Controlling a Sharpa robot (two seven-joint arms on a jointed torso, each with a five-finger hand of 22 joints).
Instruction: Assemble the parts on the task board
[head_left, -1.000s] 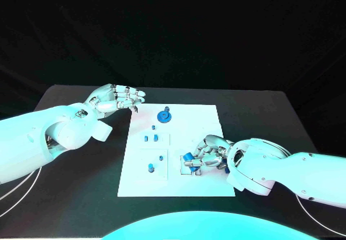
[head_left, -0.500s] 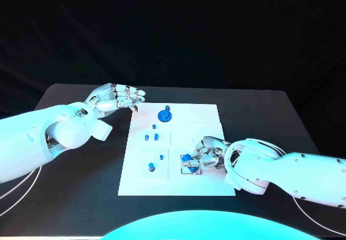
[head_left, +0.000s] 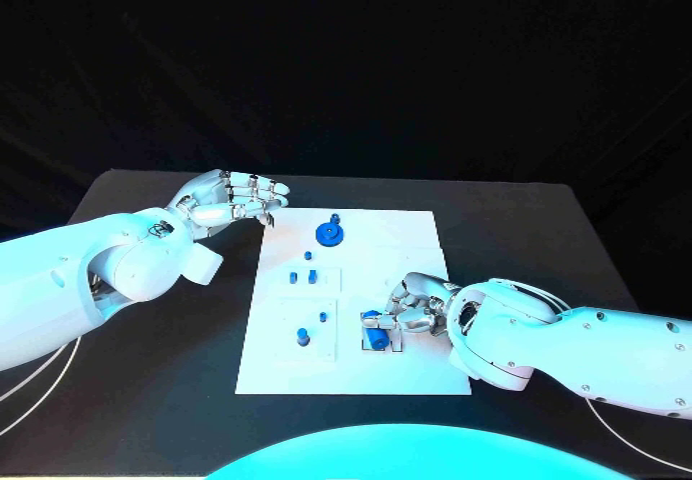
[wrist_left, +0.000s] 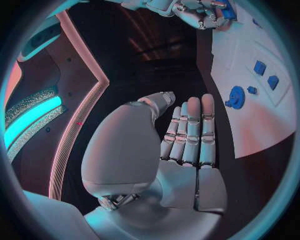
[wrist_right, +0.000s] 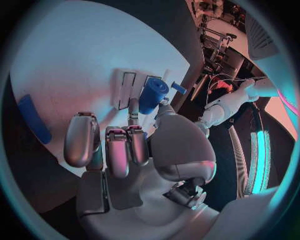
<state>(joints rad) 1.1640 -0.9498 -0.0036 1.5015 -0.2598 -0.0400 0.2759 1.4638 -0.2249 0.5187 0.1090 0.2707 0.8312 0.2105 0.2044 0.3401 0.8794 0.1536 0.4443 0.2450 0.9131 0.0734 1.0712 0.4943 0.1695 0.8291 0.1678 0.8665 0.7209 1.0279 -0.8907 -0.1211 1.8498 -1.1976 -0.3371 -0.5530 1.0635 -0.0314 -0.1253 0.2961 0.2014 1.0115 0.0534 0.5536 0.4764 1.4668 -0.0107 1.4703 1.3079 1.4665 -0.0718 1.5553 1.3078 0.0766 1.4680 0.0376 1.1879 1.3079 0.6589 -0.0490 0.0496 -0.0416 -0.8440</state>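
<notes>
The white task board (head_left: 389, 240) lies mid-table. My right hand (head_left: 415, 308) is over its near right part and pinches a blue cylindrical part (head_left: 378, 331) between thumb and a finger, down at a slotted white fixture (wrist_right: 127, 90). The right wrist view shows that part (wrist_right: 152, 93) at the fingertips of my right hand (wrist_right: 128, 150). A blue gear (head_left: 329, 233) sits at the board's far end, and small blue parts (head_left: 300, 276) stand in the middle. My left hand (head_left: 231, 200) hovers off the board's far left corner and holds nothing, as the left wrist view of it (wrist_left: 181, 142) confirms.
Two more blue pieces (head_left: 304, 335) sit in the near left fixture. A flat blue piece (wrist_right: 34, 120) lies on the board beside my right hand. In the left wrist view the board (wrist_left: 250, 115), the gear (wrist_left: 235, 95) and my right hand (wrist_left: 200, 11) lie beyond the fingers. Black table surrounds the board.
My right hand has hardly shifted with the blue part, which now sits lower at the fixture. The left hand has not moved.
</notes>
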